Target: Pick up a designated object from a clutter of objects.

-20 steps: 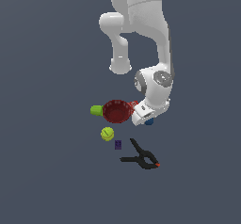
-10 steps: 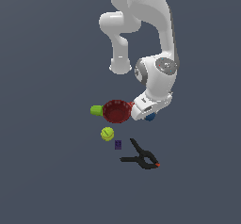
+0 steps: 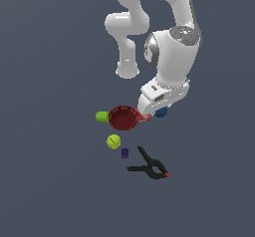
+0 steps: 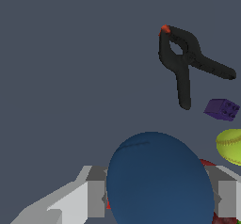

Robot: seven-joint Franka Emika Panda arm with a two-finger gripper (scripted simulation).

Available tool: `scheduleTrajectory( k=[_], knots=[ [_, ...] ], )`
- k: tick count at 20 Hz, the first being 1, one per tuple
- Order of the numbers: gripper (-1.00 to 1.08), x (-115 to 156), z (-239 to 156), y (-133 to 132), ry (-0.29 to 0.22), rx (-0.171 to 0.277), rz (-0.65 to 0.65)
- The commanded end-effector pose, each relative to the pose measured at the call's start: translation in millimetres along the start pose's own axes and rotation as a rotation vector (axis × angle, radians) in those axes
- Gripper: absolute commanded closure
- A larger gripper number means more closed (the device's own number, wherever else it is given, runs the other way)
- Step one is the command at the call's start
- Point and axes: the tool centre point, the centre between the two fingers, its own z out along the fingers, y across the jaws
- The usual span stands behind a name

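Dark blue ball (image 4: 160, 180) — small, plain and smooth — sits between the tool's two grey fingers (image 4: 96, 197) in the wrist view, one finger at each flank of it, and fills most of the gap. In the exterior view the same blue ball (image 3: 161, 112) shows just below the white arm's wrist, beside the dark red bowl (image 3: 123, 118) on the exterior view's right. The tool (image 3: 158, 110) is closed around the ball with its fingers against the ball's sides; whether the ball is clear of the grey tabletop (image 3: 50, 181) cannot be told.

Taking the red bowl as the landmark: a green cup-like thing (image 3: 102, 116) lies touching or just beside its rim on the exterior view's left. A yellow-green tennis ball (image 3: 113, 142) rests near the bowl, lower in the exterior view, and a tiny purple cube (image 3: 125, 153) sits just beyond that ball, further from the bowl. A black spring clamp with a red tip (image 3: 149, 166) lies furthest from the bowl, past the cube, with its handles spread on the tabletop. A sliver of red shows between the bowl and the blue ball — too hidden by the arm to name.

In the wrist view the clamp (image 4: 186, 60), the cube (image 4: 221, 109) and the tennis ball (image 4: 230, 145) lie well apart from the held ball.
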Motion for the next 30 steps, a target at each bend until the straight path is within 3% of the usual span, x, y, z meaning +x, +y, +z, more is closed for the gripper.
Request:
scheduleTrajectory(
  k=[1,18,30],
  knots=[
    [1.08,1,-27,3,0.0,0.001,-0.001],
    [1.08,10,-193,30,0.0,0.0,0.001],
    [1.08,16,-244,39,0.0,-0.001,0.002]
  ],
)
